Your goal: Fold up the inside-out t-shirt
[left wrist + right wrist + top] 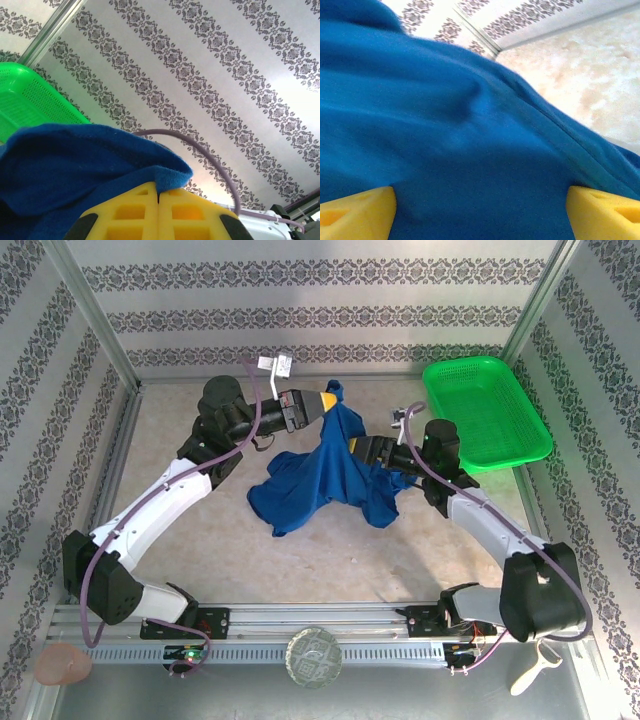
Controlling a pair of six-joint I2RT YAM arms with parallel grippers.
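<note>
The inside-out t-shirt [320, 478] is royal blue and hangs in a bunch from one raised edge, its lower part spread on the table. My left gripper [333, 400] holds that raised edge at the back of the table. In the left wrist view its yellow fingers [130, 212] are pressed together on a fold of the t-shirt [75, 165]. My right gripper [352, 448] is pushed into the hanging cloth from the right. Its yellow fingers [360, 212] stand wide apart, with the t-shirt [470, 125] stretched across the gap between them.
A green mesh basket [485, 410] stands at the back right and also appears in the left wrist view [25, 100]. Patterned walls enclose the table on three sides. A pink object [62, 665], a round disc [314, 655] and a white tool [535, 670] lie by the near rail.
</note>
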